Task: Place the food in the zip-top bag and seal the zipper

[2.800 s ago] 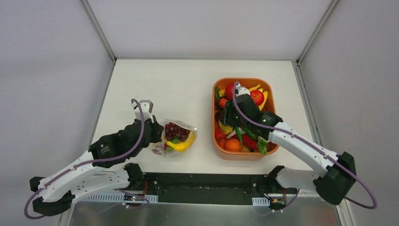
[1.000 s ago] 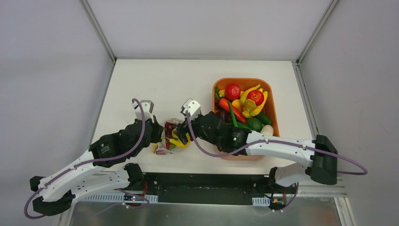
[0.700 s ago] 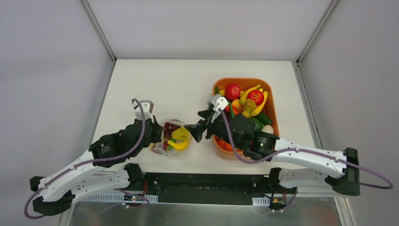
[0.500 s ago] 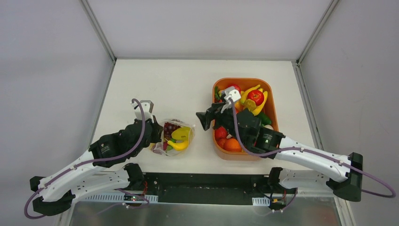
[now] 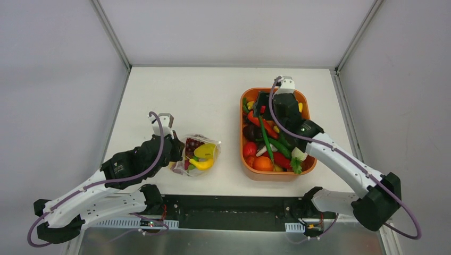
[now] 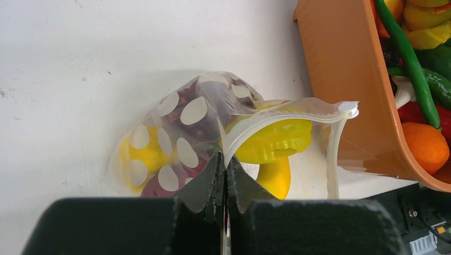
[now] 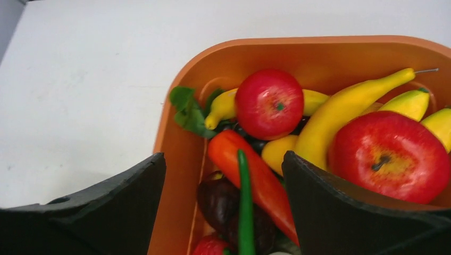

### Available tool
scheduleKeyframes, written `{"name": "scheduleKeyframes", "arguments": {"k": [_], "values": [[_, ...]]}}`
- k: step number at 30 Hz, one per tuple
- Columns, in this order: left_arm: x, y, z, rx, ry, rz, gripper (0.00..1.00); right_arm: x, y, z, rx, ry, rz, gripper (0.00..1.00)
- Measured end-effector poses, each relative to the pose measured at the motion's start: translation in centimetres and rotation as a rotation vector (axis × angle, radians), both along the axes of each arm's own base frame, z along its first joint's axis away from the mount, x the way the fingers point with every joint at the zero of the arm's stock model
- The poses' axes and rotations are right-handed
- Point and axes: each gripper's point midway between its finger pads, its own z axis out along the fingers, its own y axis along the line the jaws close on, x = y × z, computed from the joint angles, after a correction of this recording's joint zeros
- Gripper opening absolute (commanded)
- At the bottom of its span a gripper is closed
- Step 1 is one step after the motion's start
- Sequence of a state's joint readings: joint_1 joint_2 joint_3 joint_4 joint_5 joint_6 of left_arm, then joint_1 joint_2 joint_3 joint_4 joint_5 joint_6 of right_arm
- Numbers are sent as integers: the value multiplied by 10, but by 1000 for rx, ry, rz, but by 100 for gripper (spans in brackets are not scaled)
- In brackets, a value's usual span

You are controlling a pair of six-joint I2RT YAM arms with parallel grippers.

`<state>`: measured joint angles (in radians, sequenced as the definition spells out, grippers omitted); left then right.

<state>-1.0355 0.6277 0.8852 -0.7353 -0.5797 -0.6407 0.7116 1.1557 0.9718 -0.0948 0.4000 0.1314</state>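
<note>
Orange tray (image 7: 183, 149), loaded with toy food (image 7: 269, 103): right gripper (image 7: 222, 159) is hovering above it, jaws apart, empty. Left gripper (image 6: 225, 162) is clamping the rim of the dotted bag (image 6: 183, 114), which is gaping open and partly filled. Loading step; next move is lowering onto one piece.

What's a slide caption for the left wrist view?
Left end effector pinching the open zip-top bag by its rim, yellow food inside, orange tray alongside.

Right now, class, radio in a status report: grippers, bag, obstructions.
Left gripper shut on zip-top bag rim. Right gripper open, empty, above orange tray. Bag unsealed, food inside. Nothing blocking its mouth.
</note>
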Motion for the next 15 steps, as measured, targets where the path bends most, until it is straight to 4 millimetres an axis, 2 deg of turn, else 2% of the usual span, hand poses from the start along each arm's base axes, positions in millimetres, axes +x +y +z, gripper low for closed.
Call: {"name": "scheduleKeyframes", "arguments": {"k": [6,15], "values": [[0,0,0,-1,2,-3,2,47,-24,-16,-25,88,-83,84],[-1,0,-1,1,2,-3,2,71,-26,-67,-77,233,-89,86]]}}
